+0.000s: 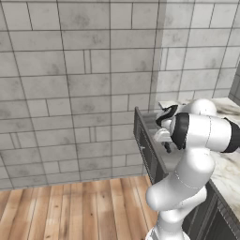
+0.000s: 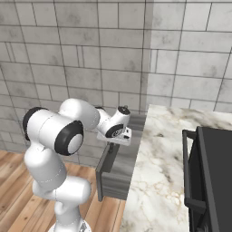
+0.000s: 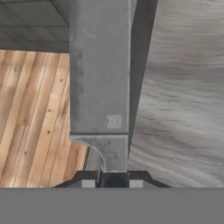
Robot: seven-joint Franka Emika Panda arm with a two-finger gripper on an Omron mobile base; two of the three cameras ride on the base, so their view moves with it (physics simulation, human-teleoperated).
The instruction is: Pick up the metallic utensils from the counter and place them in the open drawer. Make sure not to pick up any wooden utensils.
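Pincer (image 3: 113, 179) jaws stand nearly shut on the narrow neck of a flat grey metal utensil (image 3: 99, 83), which looks held and runs away from the tips. The utensil hangs above the drawer (image 3: 183, 109), along the inner side of its front panel.

I judge the step in hand to be the release. To do it well, carry the utensil further over the drawer floor, away from the front, then lower it and part the jaws only when it is close to the bottom.

The hand view shows the grip and the utensil. The base views show the drawer pulled out from the counter (image 2: 167, 158), with the wrist over it.
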